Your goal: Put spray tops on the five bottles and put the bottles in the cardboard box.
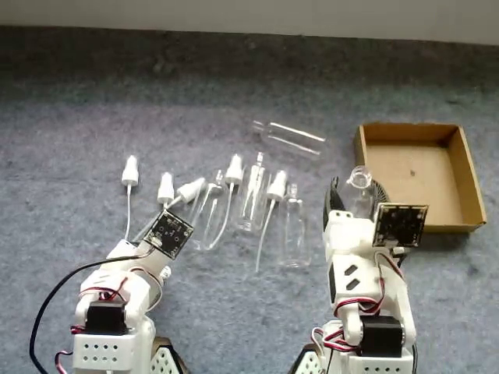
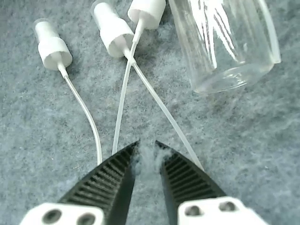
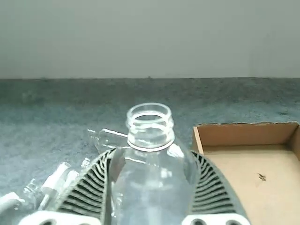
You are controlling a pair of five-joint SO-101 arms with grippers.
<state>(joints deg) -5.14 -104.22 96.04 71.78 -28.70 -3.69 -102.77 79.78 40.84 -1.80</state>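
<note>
Right pincer (image 3: 152,157) is clamping a clear bottle (image 3: 150,136) by the body, one ribbed jaw bowing round each side, neck pointing up and open above the fingertips. The arm is moving along with it, not holding it still as a fixture. No top is sitting on it yet. In the high view that bottle (image 1: 360,181) is hanging just beside the cardboard box (image 1: 460,167), at the wall facing the pile, so the drop afterwards is looking short. No bottle is lying in the box. Left pincer (image 2: 146,145) is shut on nothing, with only carpet (image 2: 42,140) showing between the tips. It's hovering low among three dip tubes (image 2: 123,103), which are passing either side of the tips, none between them. Their spray tops (image 2: 112,30) are lying further out ahead, apart from the tips, so I'm judging this as lining up for a pick, not gripping. A loose bottle (image 2: 225,42) is lying uncapped just beside those tops. Further out, the remaining tops (image 1: 277,185) and bottles (image 1: 292,226) are lying mixed in a row between the arms, and one far bottle (image 1: 288,139) is lying well apart behind them
</note>
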